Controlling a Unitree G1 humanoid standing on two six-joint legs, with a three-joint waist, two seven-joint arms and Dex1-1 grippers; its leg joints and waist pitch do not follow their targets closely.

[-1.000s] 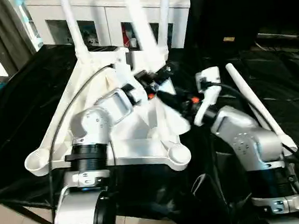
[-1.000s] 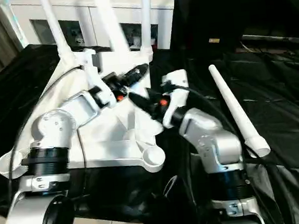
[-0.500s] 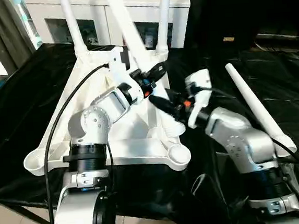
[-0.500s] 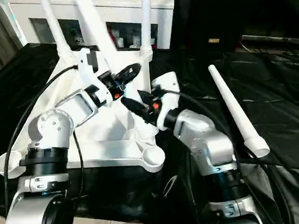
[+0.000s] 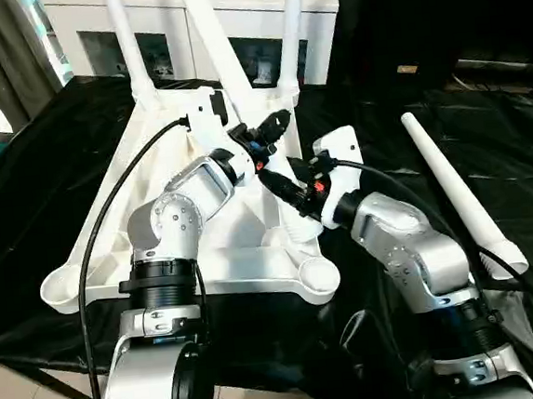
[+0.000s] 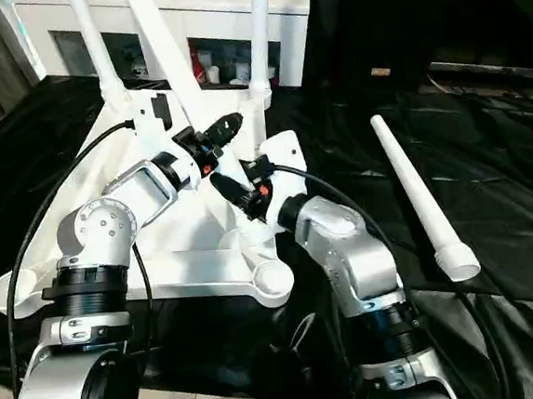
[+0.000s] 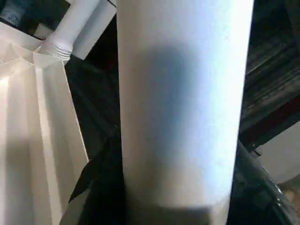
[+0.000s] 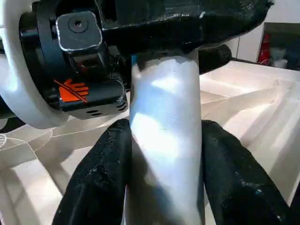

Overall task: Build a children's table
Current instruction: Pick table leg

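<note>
1. The white table top (image 5: 207, 261) lay upside down on the black cloth (image 5: 24, 202), its ribbed underside up and an empty round corner socket (image 5: 318, 276) at the corner nearest the robot.
2. Just beyond that socket, the right gripper (image 5: 289, 190) was clamped on the lower part of a slanting leg (image 6: 165, 50); in the right wrist view its two fingers (image 8: 101, 187) pressed the tube from both sides.
3. Slightly farther up the same leg, the left gripper (image 5: 265, 132) sat closed around it, the tube running between its jaws and touching them.
4. Well apart from the top, on the robot's right, a loose leg (image 5: 457, 192) lay flat on the cloth.
5. At the top's far corners, two legs (image 5: 127, 44) stood upright in their sockets.
6. Behind the top stood a white cabinet (image 5: 178, 39).
</note>
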